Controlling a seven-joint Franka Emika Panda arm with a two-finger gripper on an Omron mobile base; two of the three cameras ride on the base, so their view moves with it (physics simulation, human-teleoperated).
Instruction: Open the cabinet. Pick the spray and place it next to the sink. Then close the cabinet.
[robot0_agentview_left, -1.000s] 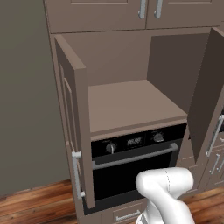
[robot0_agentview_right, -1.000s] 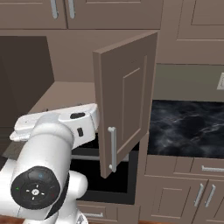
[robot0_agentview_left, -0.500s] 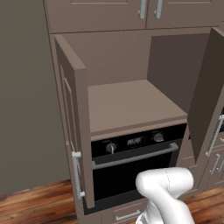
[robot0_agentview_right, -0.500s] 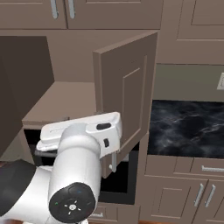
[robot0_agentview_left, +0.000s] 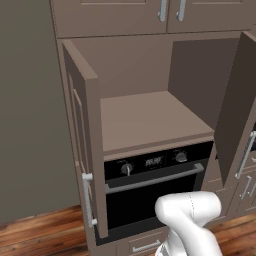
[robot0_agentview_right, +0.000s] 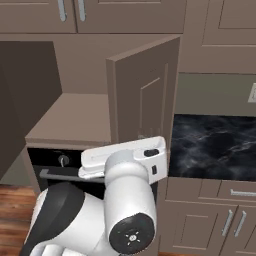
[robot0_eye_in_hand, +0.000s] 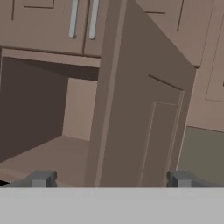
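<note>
While the tall grey-brown two-door cabinet (robot0_agentview_left: 145, 120) directly above the black oven (robot0_agentview_left: 150, 195) has stayed wide open, the white arm (robot0_agentview_right: 125, 200) has swung toward that cabinet's right door (robot0_eye_in_hand: 140, 122), pincer (robot0_eye_in_hand: 111, 180) splayed and empty, probably to close it.

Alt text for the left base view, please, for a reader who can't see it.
The cabinet stands with both doors swung wide open, showing a bare tan shelf with no bottle visible on it. Below sits a black oven with a silver bar handle, and the robot's white arm rises at lower right.
</note>
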